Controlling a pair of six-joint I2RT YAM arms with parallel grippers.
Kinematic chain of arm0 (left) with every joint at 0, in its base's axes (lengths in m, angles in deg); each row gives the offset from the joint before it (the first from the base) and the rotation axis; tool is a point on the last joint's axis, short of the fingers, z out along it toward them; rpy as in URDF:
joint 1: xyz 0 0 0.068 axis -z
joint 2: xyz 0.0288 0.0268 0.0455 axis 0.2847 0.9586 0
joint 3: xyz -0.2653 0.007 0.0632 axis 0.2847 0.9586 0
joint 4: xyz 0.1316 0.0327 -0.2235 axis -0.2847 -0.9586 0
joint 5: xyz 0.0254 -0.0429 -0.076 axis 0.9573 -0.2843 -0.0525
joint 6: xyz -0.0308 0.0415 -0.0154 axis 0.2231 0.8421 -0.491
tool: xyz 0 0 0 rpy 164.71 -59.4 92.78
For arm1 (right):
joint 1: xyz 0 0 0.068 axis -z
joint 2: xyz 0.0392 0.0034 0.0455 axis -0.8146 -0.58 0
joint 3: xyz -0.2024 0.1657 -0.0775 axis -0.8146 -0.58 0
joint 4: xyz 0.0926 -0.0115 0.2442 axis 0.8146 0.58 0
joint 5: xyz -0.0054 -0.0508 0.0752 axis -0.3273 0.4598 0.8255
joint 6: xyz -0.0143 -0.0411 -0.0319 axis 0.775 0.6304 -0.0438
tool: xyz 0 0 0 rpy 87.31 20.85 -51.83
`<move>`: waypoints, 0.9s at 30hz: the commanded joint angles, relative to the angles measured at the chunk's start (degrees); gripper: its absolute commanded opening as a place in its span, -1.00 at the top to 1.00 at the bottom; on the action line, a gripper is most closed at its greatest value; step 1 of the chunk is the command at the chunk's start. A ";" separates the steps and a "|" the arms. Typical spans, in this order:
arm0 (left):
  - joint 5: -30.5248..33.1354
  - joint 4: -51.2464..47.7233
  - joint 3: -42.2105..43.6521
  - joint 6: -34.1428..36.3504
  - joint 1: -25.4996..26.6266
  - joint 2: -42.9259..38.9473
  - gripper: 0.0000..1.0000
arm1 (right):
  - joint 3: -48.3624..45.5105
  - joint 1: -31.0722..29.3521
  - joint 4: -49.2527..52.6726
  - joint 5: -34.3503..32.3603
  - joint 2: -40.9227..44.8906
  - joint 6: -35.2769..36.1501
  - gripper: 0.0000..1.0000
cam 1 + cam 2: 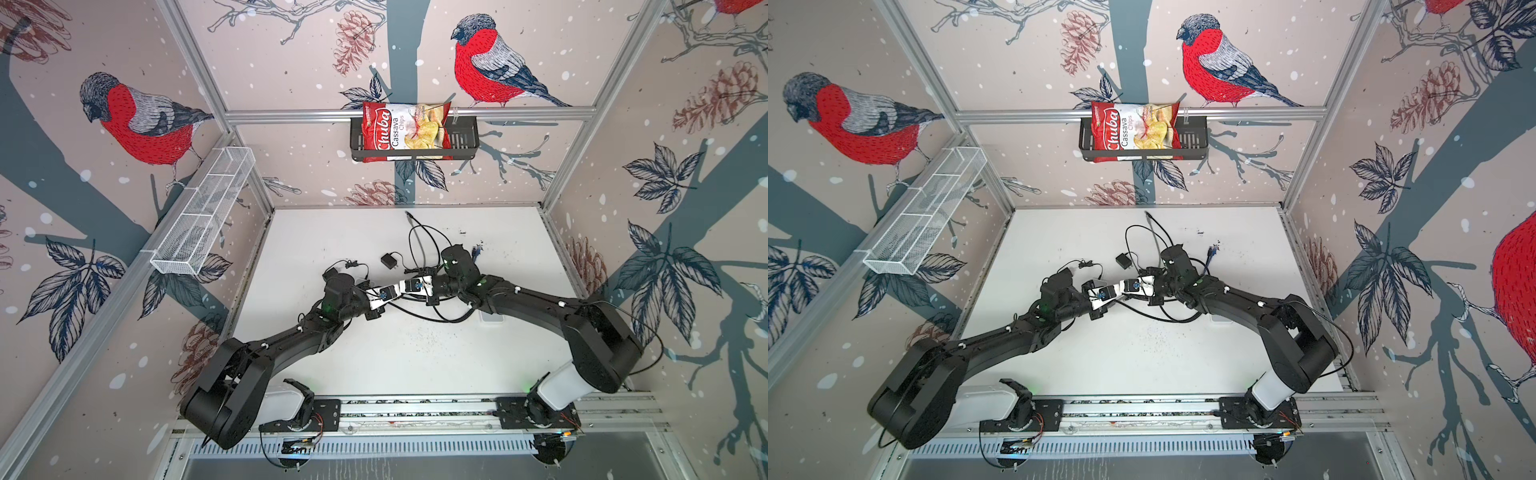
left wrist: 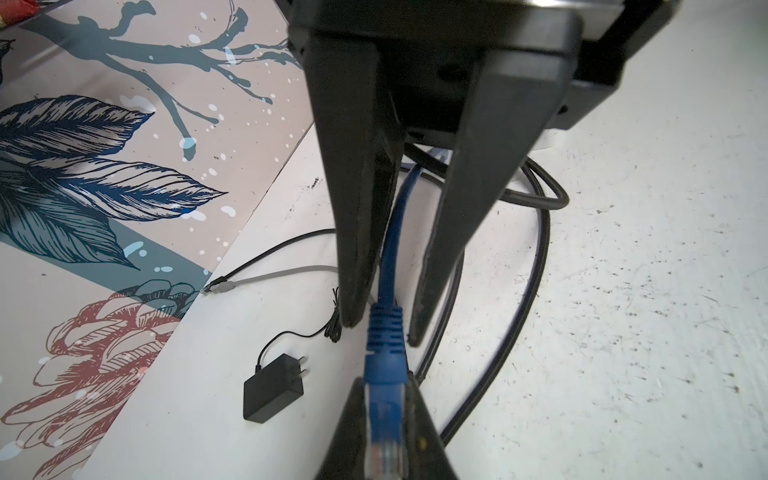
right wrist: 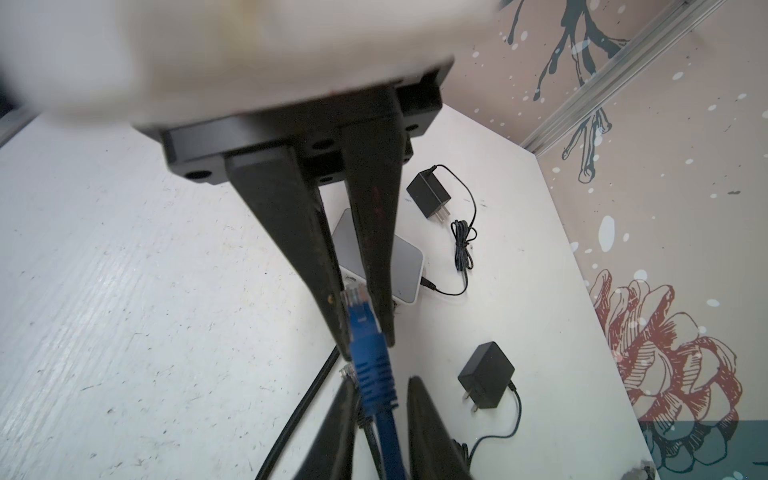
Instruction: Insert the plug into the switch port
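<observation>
Reading "Chuba Cassava Chips" on one bag, we counted two black adapters, one white switch and one blue plug; the left hand clamped the plug above the worktop, while the right hand straddled its cable, not gripping it.

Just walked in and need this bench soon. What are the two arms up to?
Both arms meet over the white table at one blue network cable. The left tool is shut on the blue plug at its end, clear tip pointing back toward that arm's wrist. The right tool has its jaws apart around the cable just behind the plug. The small white and grey switch box lies on the table beyond them; the plug is not yet in it.
</observation>
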 commanded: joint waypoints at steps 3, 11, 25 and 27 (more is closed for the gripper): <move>-0.73 3.00 -0.35 -0.46 0.09 -0.36 0.77 | 0.18 -0.17 -0.55 1.85 0.19 -0.52 0.53; -0.75 3.05 -0.37 -0.59 0.07 -0.34 0.76 | 1.32 -0.25 0.30 2.56 -0.65 0.18 0.76; 13.11 11.27 2.49 -13.32 -0.01 -3.09 -0.94 | 1.02 0.00 -0.26 -4.01 -2.97 -2.73 0.99; 16.42 11.62 2.45 -17.47 -0.07 -4.43 -0.95 | 0.16 -0.05 -1.42 -4.86 -3.23 -3.56 0.99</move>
